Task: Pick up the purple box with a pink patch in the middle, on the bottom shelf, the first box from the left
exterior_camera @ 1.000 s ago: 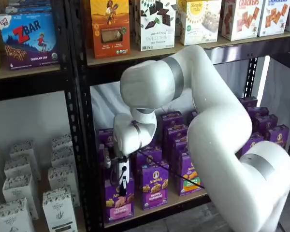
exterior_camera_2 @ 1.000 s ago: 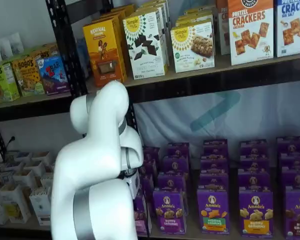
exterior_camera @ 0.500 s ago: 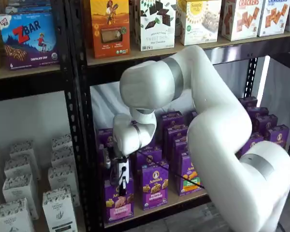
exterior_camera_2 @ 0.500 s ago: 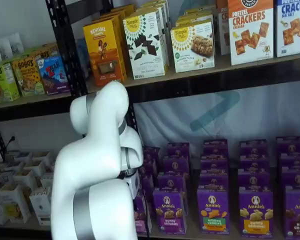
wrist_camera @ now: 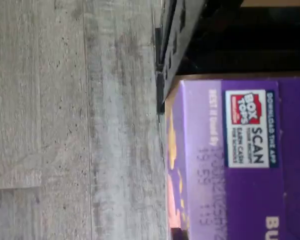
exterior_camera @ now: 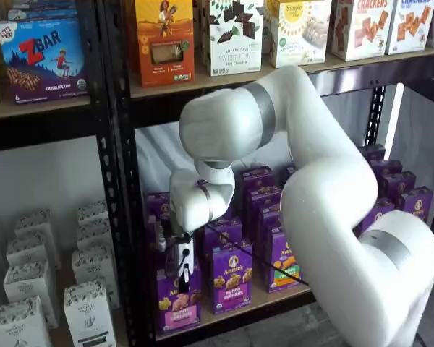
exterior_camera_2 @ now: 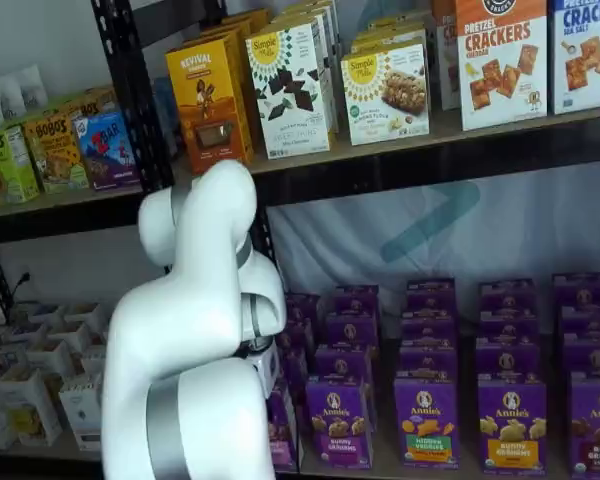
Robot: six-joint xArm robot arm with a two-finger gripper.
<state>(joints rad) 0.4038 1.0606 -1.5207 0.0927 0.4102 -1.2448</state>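
The purple box (exterior_camera: 178,298) stands upright at the left end of the bottom shelf (exterior_camera: 257,303), just beside the black rack post (exterior_camera: 121,238); pink label and snacks show on its front. The gripper (exterior_camera: 184,269) comes down over the box's top front, its fingers clenched on the purple box. In the wrist view the box's top flap (wrist_camera: 250,150), with a Box Tops patch, fills one side, and grey plank flooring (wrist_camera: 70,120) lies beyond the shelf edge.
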